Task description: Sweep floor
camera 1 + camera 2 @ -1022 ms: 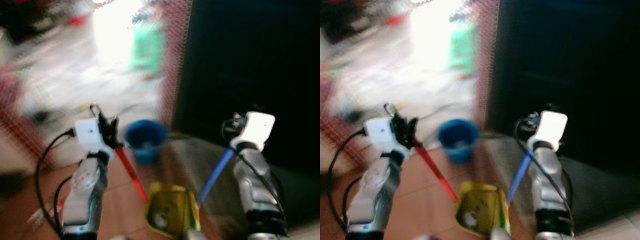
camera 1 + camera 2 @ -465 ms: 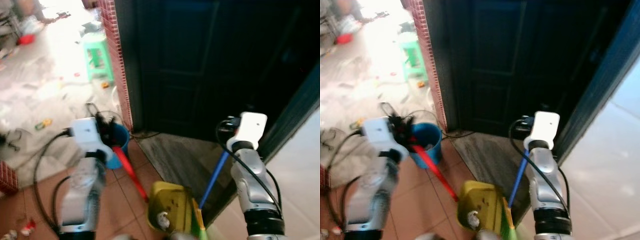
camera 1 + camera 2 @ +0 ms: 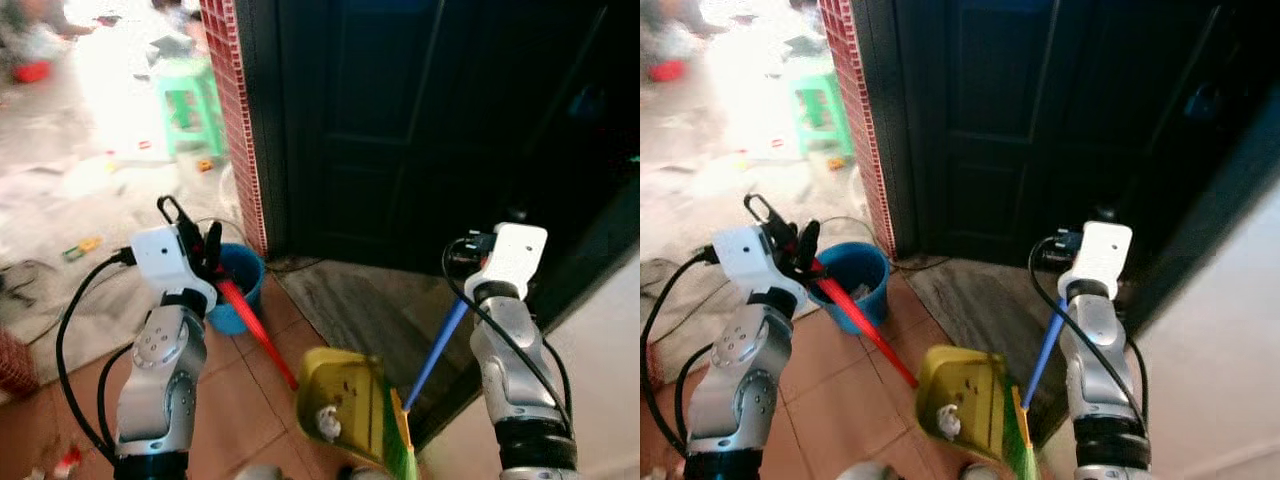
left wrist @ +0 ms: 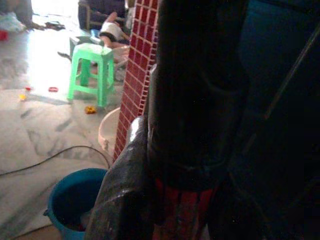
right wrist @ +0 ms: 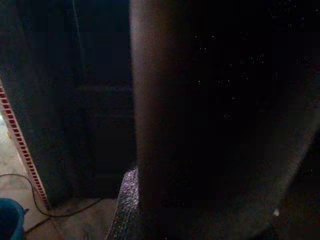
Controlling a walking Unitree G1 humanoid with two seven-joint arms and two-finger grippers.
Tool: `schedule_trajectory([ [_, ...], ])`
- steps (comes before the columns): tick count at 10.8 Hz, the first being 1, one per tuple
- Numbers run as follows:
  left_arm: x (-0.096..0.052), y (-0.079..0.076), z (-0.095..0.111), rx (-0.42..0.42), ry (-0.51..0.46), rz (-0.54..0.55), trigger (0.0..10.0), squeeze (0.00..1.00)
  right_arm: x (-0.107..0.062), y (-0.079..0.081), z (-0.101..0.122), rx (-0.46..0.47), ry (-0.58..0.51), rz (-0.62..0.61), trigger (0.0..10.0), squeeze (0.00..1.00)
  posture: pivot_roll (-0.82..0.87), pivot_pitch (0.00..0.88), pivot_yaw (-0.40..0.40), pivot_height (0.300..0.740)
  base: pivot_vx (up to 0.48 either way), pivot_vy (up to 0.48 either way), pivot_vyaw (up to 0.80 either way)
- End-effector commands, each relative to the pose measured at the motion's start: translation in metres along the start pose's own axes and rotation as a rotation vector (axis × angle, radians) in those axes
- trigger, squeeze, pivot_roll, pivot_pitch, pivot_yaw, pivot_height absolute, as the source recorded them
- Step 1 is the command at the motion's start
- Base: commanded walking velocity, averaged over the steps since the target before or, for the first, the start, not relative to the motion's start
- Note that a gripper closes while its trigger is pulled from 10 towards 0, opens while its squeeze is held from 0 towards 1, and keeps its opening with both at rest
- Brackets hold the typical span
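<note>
Fingers of the left tool (image 3: 200, 250) were clamped on the top of a red handle (image 3: 250, 330), which slanted down to the yellow dustpan (image 3: 345, 405) near the robot's feet, white scraps lying inside it. The right tool (image 3: 470, 262) sat at the top of a blue broom handle (image 3: 435, 350); whether its fingers were closed on it could not be told. That handle ran down to green bristles (image 3: 400, 455) just beside the dustpan's edge.

Beyond stood a blue bucket (image 3: 235, 290) on the reddish tile floor (image 3: 235, 405), a brick-patterned pillar (image 3: 235, 120), a dark door (image 3: 400, 130) and a green stool (image 3: 190, 100). A black cable (image 3: 940, 263) trailed past the pillar.

Risk, as I judged it: the tilted dustpan could spill its scraps if the red handle twisted in the grip.

The left wrist view added a pale basin (image 4: 107, 132) behind the bucket, hidden in the head views; the right wrist view was mostly dark.
</note>
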State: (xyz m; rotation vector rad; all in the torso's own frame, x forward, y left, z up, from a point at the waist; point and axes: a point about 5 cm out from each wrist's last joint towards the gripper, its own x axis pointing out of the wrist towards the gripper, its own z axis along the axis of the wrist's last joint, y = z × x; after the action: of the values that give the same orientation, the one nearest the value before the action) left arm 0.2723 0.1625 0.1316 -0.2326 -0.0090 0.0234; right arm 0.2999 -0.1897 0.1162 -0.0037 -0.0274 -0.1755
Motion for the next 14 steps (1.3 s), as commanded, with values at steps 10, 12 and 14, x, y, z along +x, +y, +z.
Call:
schedule_trajectory([
  [10,0.011,-0.006,0.044,0.066,-0.184,0.046,10.0,0.0,0.0,0.004,0.004,0.016,-0.031,0.016,10.0,0.0,-0.09,0.0,0.019,0.74,0.0,0.137,-0.04],
  [12,0.012,-0.001,0.053,0.094,-0.223,0.09,10.0,0.0,0.0,0.01,0.009,0.018,-0.057,0.053,10.0,0.0,-0.09,0.0,0.024,0.74,0.0,0.0,0.25],
  [14,0.017,0.001,0.059,0.066,-0.231,0.138,10.0,0.0,0.004,0.012,0.012,0.022,-0.071,0.072,10.0,0.0,-0.08,0.0,0.028,0.74,0.0,0.0,0.69],
])
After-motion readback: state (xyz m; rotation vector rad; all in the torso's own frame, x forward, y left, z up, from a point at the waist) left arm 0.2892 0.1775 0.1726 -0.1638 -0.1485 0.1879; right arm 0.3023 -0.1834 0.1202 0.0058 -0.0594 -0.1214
